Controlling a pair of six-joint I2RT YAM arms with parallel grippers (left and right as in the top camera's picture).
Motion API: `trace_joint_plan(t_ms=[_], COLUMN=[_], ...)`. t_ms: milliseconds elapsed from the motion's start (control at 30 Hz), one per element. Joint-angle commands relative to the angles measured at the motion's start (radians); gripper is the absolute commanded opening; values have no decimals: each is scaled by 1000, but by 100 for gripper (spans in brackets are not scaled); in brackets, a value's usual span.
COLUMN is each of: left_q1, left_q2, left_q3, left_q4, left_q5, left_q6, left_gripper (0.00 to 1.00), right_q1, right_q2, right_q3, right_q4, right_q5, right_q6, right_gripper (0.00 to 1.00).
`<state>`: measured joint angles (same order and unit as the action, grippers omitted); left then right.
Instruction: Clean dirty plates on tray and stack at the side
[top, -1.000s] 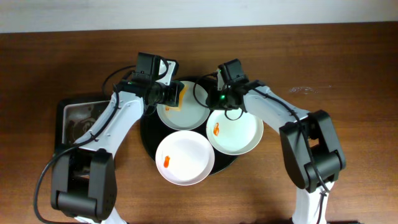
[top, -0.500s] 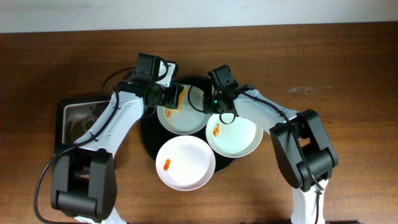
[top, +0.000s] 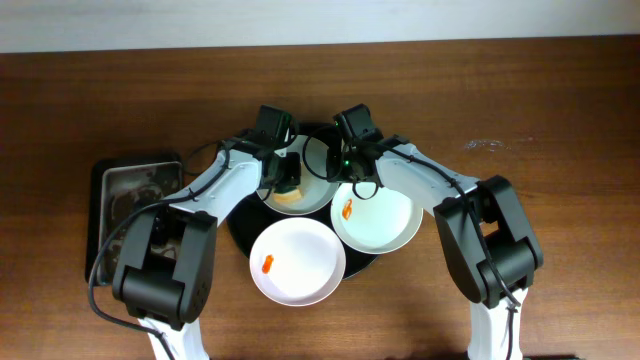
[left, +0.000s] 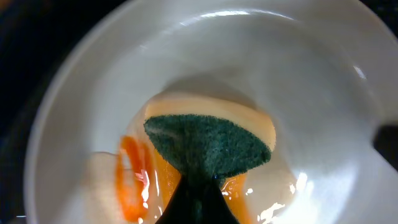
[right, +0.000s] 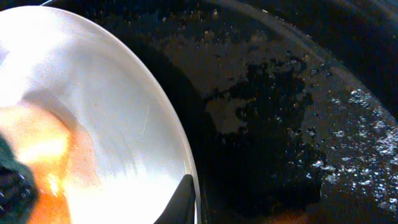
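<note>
The round black tray (top: 240, 222) carries three dirty plates. The back plate (top: 315, 190) fills the left wrist view (left: 311, 81). My left gripper (top: 285, 178) is shut on a green-and-yellow sponge (left: 208, 143) and presses it into this plate beside an orange smear (left: 132, 177). My right gripper (top: 345, 165) is at the back plate's right rim, and one finger (right: 186, 202) lies on the inside of the rim (right: 106, 106). The right plate (top: 385, 220) and the front plate (top: 300, 258) each show an orange smear.
A rectangular black tray (top: 135, 205) stands at the left on the brown wooden table. The wet black tray floor (right: 280, 124) shows right of the back plate. The three plates lie close together.
My left gripper has moved down into the back plate with the sponge. My right gripper closed at the plate's rim, then stayed still.
</note>
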<state>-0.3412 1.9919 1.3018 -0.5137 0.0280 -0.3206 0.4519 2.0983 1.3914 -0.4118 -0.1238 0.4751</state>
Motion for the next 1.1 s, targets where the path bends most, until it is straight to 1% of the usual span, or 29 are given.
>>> trace_joint_plan(t_ms=[0, 67, 100, 133, 267, 367, 400, 433, 500, 600, 633, 700, 767, 800, 867, 900, 967, 1067], left_q1=[15, 15, 15, 14, 15, 15, 15, 17, 23, 24, 24, 24, 27, 32, 43, 43, 43, 43], left_q2=[56, 56, 56, 56, 55, 55, 55, 55, 55, 55, 55, 55, 55, 55, 55, 55, 55, 55], left_q3=[-11, -11, -7, 3, 175, 249, 255, 255, 255, 255, 255, 255, 255, 255, 255, 255, 255, 255], left_q4=[-10, -3, 4, -6, -179, -268, -283, -290, -292, -291, -292, -293, -293, -293, -293, -292, -292, -292], left_q5=[-274, -370, -377, -392, -391, -391, -381, -338, -252, -104, -91, -91, -91, -91, -90, -90, -91, -90], left_q6=[81, 105, 140, 140, 109, 97, 75, 75, 75, 75, 75, 75, 75, 76, 76, 76, 76, 76], left_gripper=[0, 0, 0, 0, 0, 0, 0, 0, 1, 2, 2, 3, 4, 6, 7, 7, 7, 7], right_q1=[-1, -1, -1, -2, -2, -2, -2, -2, -2, -2, -2, -2, 3, 8, 43, 74, 181, 257], right_q2=[16, 16, 16, 16, 4, -31, -40, -51, -73, -94, -94, -94, -94, -94, -94, -94, -94, -93], right_q3=[2, 2, 2, 2, 2, 2, 2, 17, 91, 283, 353, 459, 558, 578, 589, 589, 588, 588], right_q4=[-25, -34, -39, -45, -79, -91, -100, -148, -242, -478, -569, -699, -815, -835, -854, -853, -853, -853], right_q5=[57, 58, 58, 58, 137, 193, 206, 262, 290, 362, 418, 475, 538, 565, 696, 775, 993, 1127], right_q6=[13, 13, 13, 13, 5, -18, -25, -26, -132, -217, -218, -262, -262, -257, -231, -222, -204, -184], right_gripper=[4, 4, 4, 4, 4, 4, 4, 4, 4, 4, 4, 4, 4, 4, 4, 4, 4, 4])
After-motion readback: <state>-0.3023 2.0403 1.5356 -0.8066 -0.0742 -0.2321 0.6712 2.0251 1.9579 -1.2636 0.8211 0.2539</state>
